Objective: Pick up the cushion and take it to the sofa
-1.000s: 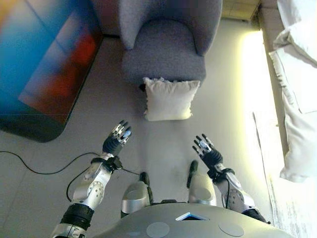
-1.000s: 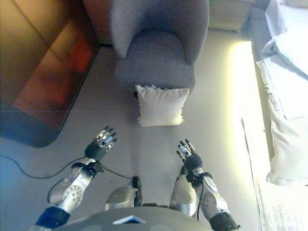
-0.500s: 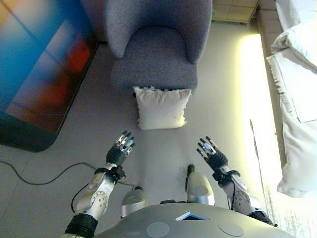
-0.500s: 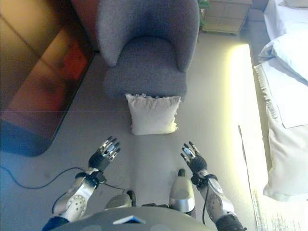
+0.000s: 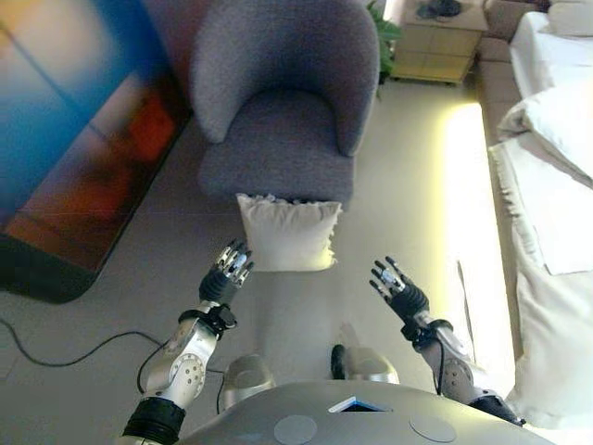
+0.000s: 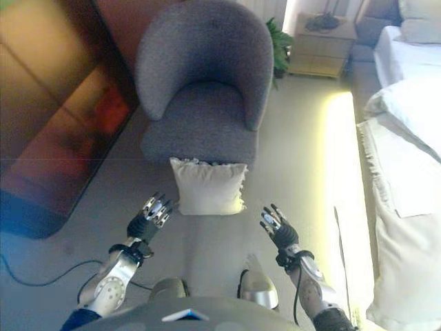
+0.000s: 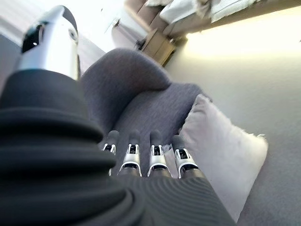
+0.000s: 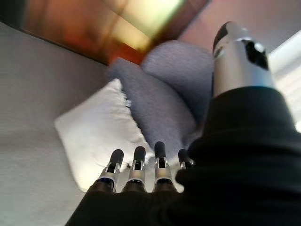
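Observation:
A cream cushion (image 5: 286, 234) stands on the floor, leaning against the front of a grey armchair (image 5: 280, 139), the sofa of the task. My left hand (image 5: 228, 274) hovers open just short of the cushion's lower left corner, fingers straight. Off to the cushion's lower right, a little farther from it, my right hand (image 5: 398, 289) is also open. Neither hand touches the cushion. Both wrist views look past straight fingers (image 7: 155, 157) at the cushion (image 8: 101, 134) and the armchair behind it (image 8: 164, 101).
A dark glossy panel (image 5: 69, 139) runs along the left. A white bed (image 5: 551, 213) with pillows fills the right side. A small bedside cabinet (image 5: 434, 42) and a plant (image 5: 384, 32) stand beyond the armchair. Bare floor lies between the armchair and the bed.
The camera has moved forward and tilted up, so the armchair and cushion sit nearer my hands. Both hands stay open and are now closer to the cushion.

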`<state>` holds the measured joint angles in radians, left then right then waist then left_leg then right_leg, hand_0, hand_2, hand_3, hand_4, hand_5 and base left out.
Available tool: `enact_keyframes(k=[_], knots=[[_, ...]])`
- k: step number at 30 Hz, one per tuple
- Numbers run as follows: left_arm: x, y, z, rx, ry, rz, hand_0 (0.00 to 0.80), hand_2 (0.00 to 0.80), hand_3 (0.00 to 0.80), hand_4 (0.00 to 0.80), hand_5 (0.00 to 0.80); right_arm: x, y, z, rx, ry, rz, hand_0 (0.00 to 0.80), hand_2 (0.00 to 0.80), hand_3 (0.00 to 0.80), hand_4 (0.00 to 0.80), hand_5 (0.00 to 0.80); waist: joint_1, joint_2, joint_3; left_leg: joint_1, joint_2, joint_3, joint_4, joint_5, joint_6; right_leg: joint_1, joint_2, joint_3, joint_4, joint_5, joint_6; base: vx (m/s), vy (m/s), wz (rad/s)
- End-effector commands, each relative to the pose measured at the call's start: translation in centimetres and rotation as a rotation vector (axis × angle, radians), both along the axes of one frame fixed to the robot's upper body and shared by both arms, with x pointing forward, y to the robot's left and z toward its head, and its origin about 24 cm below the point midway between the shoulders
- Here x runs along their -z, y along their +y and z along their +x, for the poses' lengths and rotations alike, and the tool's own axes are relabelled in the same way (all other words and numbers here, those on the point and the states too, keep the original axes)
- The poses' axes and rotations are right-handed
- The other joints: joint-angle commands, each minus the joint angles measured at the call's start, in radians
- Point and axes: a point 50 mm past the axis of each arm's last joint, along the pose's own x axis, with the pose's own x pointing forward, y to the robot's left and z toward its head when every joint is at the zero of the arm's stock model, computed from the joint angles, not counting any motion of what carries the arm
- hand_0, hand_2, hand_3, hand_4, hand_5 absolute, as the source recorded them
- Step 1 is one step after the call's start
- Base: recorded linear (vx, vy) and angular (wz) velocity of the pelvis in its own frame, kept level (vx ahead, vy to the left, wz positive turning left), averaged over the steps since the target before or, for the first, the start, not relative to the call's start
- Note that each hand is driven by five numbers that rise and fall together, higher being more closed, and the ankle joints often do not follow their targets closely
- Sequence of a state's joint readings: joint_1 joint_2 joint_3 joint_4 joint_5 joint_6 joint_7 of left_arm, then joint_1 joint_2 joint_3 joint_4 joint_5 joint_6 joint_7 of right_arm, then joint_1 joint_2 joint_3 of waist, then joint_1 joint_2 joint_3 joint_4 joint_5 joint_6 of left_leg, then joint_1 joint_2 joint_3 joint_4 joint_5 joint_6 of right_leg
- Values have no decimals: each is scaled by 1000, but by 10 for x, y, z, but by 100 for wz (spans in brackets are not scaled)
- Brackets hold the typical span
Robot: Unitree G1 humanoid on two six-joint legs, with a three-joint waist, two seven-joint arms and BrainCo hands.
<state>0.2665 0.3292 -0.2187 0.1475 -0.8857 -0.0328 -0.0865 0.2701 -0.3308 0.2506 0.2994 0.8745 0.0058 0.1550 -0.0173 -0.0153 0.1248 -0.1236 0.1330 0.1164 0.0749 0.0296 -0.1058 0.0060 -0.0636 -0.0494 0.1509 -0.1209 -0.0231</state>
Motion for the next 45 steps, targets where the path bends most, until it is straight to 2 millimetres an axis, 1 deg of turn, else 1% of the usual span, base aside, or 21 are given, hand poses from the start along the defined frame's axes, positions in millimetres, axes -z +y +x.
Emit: enact_keyframes(k=[1, 5, 8, 10, 13, 15, 16, 17, 21, 23, 25, 27, 28, 30, 33, 35, 36, 38, 39, 42, 45], knots=[[-19, 3, 3, -9, -119, 16, 0, 0, 0, 0, 0, -17, 10, 13, -44, -124, 26, 0, 0, 0, 0, 0, 43, 9, 26, -108, 44, -59, -136, 227, -26, 98, 36, -13, -66, 26, 71, 292, 27, -31], [-13, 6, -6, -11, -98, 10, 0, 0, 0, 0, 0, -12, 10, 4, -40, -97, 34, 0, 0, 0, 0, 0, 53, 36, 28, -171, 67, -76, -162, 239, -41, 129, 59, 15, -42, -34, 53, 294, 56, -48], [-10, 6, -9, -26, -82, 9, 0, 0, 0, 0, 0, -10, 12, 0, -45, -79, 36, 0, 0, 0, 0, 0, 53, 53, 28, -181, 61, -80, -162, 246, -39, 146, 82, 37, -10, -80, 42, 377, 97, -52], [-10, 8, -10, -36, -80, 6, 0, 0, 0, 0, 0, -10, 12, -2, -50, -72, 37, 0, 0, 0, 0, 0, 55, 56, 28, -170, 49, -59, -158, 238, -30, 158, 86, 40, 10, -104, 41, 386, 136, -43], [-11, 11, -8, -39, -87, 16, 0, 0, 0, 0, 0, -12, 13, -1, -52, -76, 38, 0, 0, 0, 0, 0, 55, 44, 27, -156, 19, -24, -120, 165, 7, 162, 65, 40, 36, -109, 54, 283, 135, -17], [-13, 13, -6, -44, -95, 26, 0, 0, 0, 0, 0, -12, 15, 1, -49, -78, 40, 0, 0, 0, 0, 0, 63, 36, 21, -160, 2, -37, -104, 146, 11, 159, 46, 35, 61, -115, 70, 352, 182, -10], [-14, 15, -5, -33, -101, 38, 0, 0, 0, 0, 0, -12, 14, 1, -32, -75, 51, 0, 0, 0, 0, 0, 67, 32, 21, -190, -8, -34, -12, 150, 8, 170, 34, 26, 79, -127, 77, 453, 207, -13], [-13, 17, -4, -34, -96, 54, 0, 0, 0, 0, 0, -10, 13, 1, -21, -64, 56, 0, 0, 0, 0, 0, 72, 26, 18, -199, -27, -57, 44, 130, 21, 175, 21, 31, 96, -130, 84, 434, 185, -7], [-20, 27, 1, -6, -127, 93, 0, 0, 0, 0, 0, -12, 19, 6, -7, -92, 97, 0, 0, 0, 0, 0, 95, -14, -17, -188, -100, -65, 124, 33, 95, 176, -61, 8, 204, 4, 163, 394, 203, 6], [-19, 27, 2, 20, -118, 113, 0, 0, 0, 0, 0, -12, 24, 13, 24, -98, 103, 0, 0, 0, 0, 0, 107, -20, -32, -165, -126, -54, 121, 7, 125, 157, -97, -13, 313, 103, 183, 323, 225, 11], [-19, 27, 4, 41, -117, 134, 0, 0, 0, 0, 0, -13, 28, 17, 54, -100, 114, 0, 0, 0, 0, 0, 101, -1, -40, -118, -135, -35, 125, -38, 155, 57, -123, -33, 510, 161, 174, 328, 286, 1], [-22, 30, 8, 37, -122, 133, 0, 0, 0, 0, 0, -12, 29, 15, 57, -94, 105, 0, 0, 0, 0, 0, 93, 11, -41, -80, -143, -18, 127, -58, 163, -25, -170, -65, 555, 179, 151, 282, 233, 10], [-24, 31, 10, 31, -127, 128, 0, 0, 0, 0, 0, -11, 28, 13, 56, -93, 99, 0, 0, 0, 0, 0, 87, 13, -37, -60, -151, -12, 124, -63, 162, -49, -187, -80, 534, 162, 141, 242, 123, -6], [-27, 31, 12, 20, -132, 119, 0, 0, 0, 0, 0, -10, 26, 9, 61, -94, 86, 0, 0, 0, 0, 0, 71, 19, -29, -19, -159, -12, 113, -72, 155, -82, -184, -112, 416, 135, 127, 245, 35, -14], [-26, 31, 12, -6, -133, 114, 0, 0, 0, 0, 0, -9, 21, 5, 59, -102, 77, 0, 0, 0, 0, 0, 46, 13, -11, 33, -162, -12, 103, -96, 144, -127, -206, -149, 238, 168, 129, 223, -70, -12], [-27, 29, 11, -14, -142, 109, 0, 0, 0, 0, 0, -12, 19, 6, 51, -118, 78, 0, 0, 0, 0, 0, 23, -16, 3, 58, -177, -11, 120, -143, 134, -167, -237, -114, 83, 261, 170, 240, -162, -3], [-28, 28, 10, -8, -144, 108, 0, 0, 0, 0, 0, -13, 17, 7, 48, -122, 80, 0, 0, 0, 0, 0, 12, -26, 7, 69, -180, -20, 127, -167, 130, -183, -244, -81, 27, 291, 188, 299, -184, -1], [-27, 27, 8, 17, -142, 110, 0, 0, 0, 0, 0, -14, 15, 11, 52, -115, 79, 0, 0, 0, 0, 0, -9, -43, 6, 98, -189, -54, 135, -208, 121, -205, -251, -14, -101, 367, 220, 378, -184, 20], [-26, 26, 7, 24, -141, 110, 0, 0, 0, 0, 0, -14, 14, 12, 52, -108, 80, 0, 0, 0, 0, 0, -14, -45, 3, 111, -187, -68, 134, -219, 119, -208, -250, 1, -133, 384, 228, 378, -161, 42], [-25, 25, 4, 21, -130, 102, 0, 0, 0, 0, 0, -12, 16, 13, 28, -90, 81, 0, 0, 0, 0, 0, -13, -54, -9, 156, -172, -93, 128, -249, 113, -214, -247, -6, -152, 402, 238, 362, -178, 51], [-24, 23, 5, 3, -127, 91, 0, 0, 0, 0, 0, -11, 19, 15, 9, -88, 83, 0, 0, 0, 0, 0, -10, -57, -23, 191, -146, -104, 123, -264, 102, -200, -230, -5, -122, 368, 236, 280, -199, 38]])
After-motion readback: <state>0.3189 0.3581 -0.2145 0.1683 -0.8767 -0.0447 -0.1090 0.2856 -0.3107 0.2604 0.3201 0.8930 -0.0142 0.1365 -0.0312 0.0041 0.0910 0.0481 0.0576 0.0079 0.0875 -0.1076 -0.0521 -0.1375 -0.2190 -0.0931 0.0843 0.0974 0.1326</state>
